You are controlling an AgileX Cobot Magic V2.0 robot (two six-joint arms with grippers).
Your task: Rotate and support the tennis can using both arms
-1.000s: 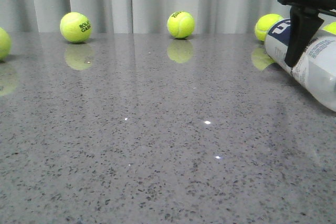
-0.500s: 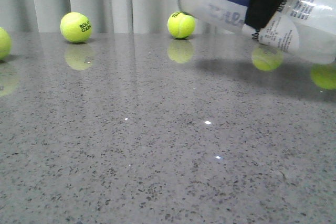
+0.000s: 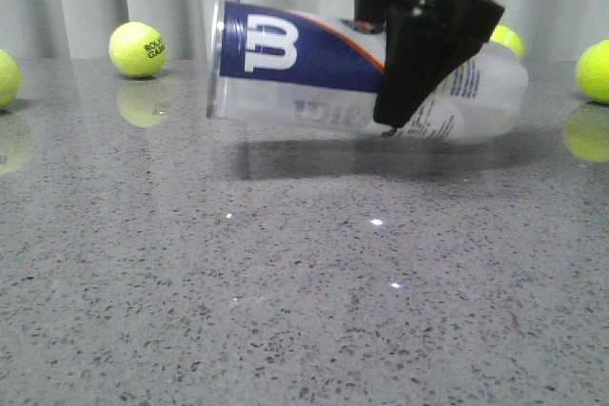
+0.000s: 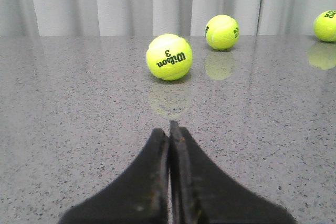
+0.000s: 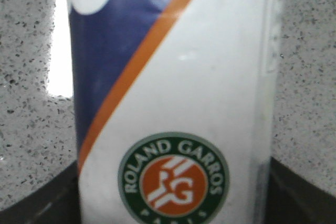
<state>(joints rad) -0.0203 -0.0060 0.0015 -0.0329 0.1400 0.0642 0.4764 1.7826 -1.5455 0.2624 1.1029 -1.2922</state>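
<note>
The tennis can [image 3: 314, 73] hangs on its side just above the table, silver rim to the left, navy label with the white "W" and an orange stripe. My right gripper [image 3: 419, 73] is shut on the can near its whitish right half. In the right wrist view the can [image 5: 173, 93] fills the frame between the dark fingers [image 5: 37, 203], with the round green emblem near them. My left gripper [image 4: 169, 135] is shut and empty, low over the table, and does not show in the front view.
Yellow-green tennis balls lie along the back by the curtain: one at the left [image 3: 138, 48], one at the far left edge [image 3: 5, 78], one behind the arm [image 3: 509, 38], one at the right edge [image 3: 595, 70]. A Roland Garros ball [image 4: 169, 56] lies ahead of my left gripper.
My right gripper has lifted the can from the table at the far right, carried it left toward the middle and turned it from slanting to level. The ball behind the middle is now covered by the can.
</note>
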